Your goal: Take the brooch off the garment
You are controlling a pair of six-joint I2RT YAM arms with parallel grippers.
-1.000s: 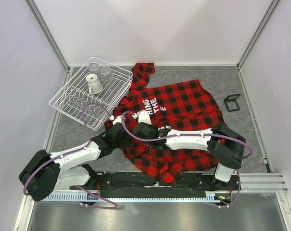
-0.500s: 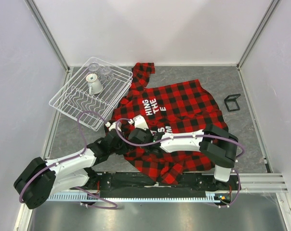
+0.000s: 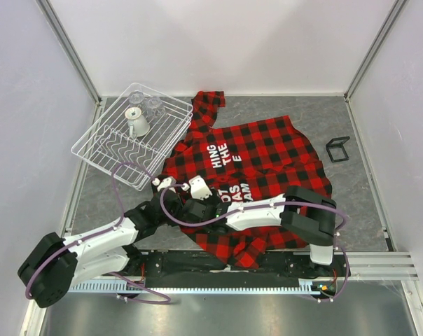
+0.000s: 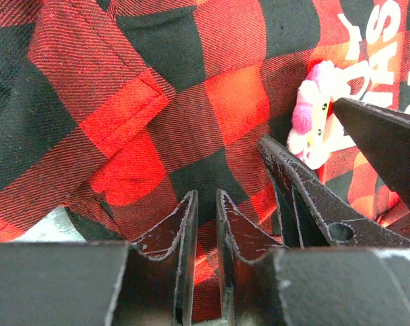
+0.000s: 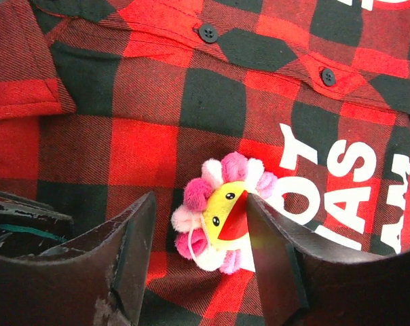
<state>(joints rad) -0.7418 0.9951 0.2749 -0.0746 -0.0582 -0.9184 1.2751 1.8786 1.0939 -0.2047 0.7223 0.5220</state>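
Right hand (image 5: 199, 200) open astride brooch (image 5: 218, 214) on garment (image 3: 267, 154); left hand (image 4: 205, 197) narrowly parted, grip indeterminate. Grey bench (image 3: 365, 182) beneath garment; white walls (image 3: 218, 42) behind.

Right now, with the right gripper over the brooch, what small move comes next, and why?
Probably close the right gripper on the brooch: its open fingers sit either side of the flower, one overlapping its petals, and the flower lies on the garment.

A grey mottled worktop (image 3: 351, 126) is boxed in by 3 plain pale walls (image 3: 225, 42) with aluminium posts (image 3: 68, 49) in the corners.
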